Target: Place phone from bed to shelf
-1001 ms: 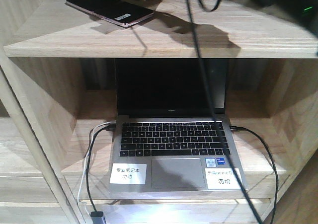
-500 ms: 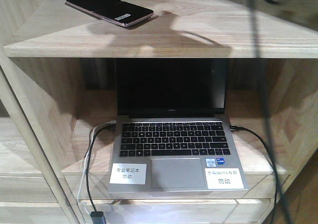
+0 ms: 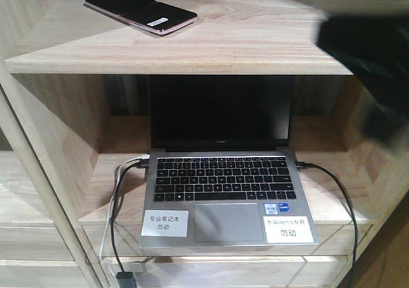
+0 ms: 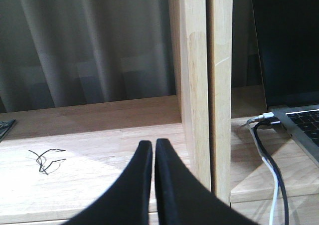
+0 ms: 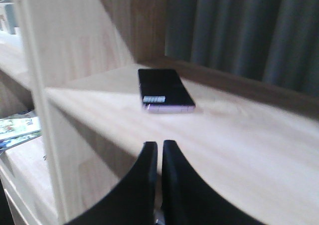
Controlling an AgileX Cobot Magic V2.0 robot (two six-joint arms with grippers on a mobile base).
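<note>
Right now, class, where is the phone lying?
In the front view the phone lies flat on the upper shelf, toward its back left, above the open laptop one level below.

On the laptop [image 3: 227, 195], left of the touchpad [image 3: 229, 222]: white label [image 3: 165, 223] reading "专业笔记本 勿动". Right of the touchpad: larger white label [image 3: 289, 229], top line part legible, "demo" in the middle with Chinese characters either side, below it "勿动". Just above that label: small blue sticker [image 3: 285, 207], print too small to read. Below the screen: tiny brand mark, unreadable. On the phone [image 3: 141, 11], near its right end: white sticker [image 5: 154, 99], print illegible in both views.
</note>
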